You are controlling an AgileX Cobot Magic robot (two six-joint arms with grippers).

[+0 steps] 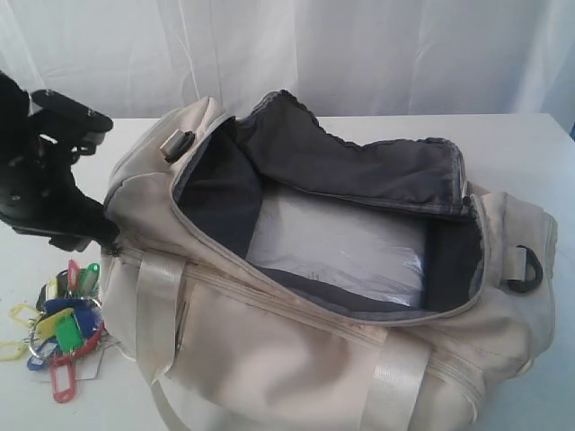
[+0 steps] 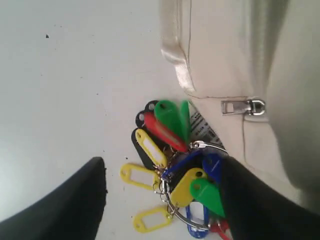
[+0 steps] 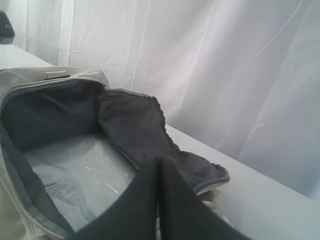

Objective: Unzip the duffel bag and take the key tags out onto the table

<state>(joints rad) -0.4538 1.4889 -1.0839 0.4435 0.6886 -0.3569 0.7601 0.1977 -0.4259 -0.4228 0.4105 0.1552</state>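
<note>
The cream duffel bag lies unzipped on the white table, its dark grey lining folded back. The key tags, red, green, blue and yellow on metal rings, rest on the table against the bag's left end. My left gripper hovers just above them. In the left wrist view it is open, its fingers astride the key tags without holding them. My right gripper is shut and empty, over the bag's opened flap; it does not show in the exterior view.
A clear plastic-wrapped white filler fills the bag's bottom. A metal zipper pull hangs on the bag's end near the tags, beside a white barcode label. A black D-ring sits at the right end. White curtain behind.
</note>
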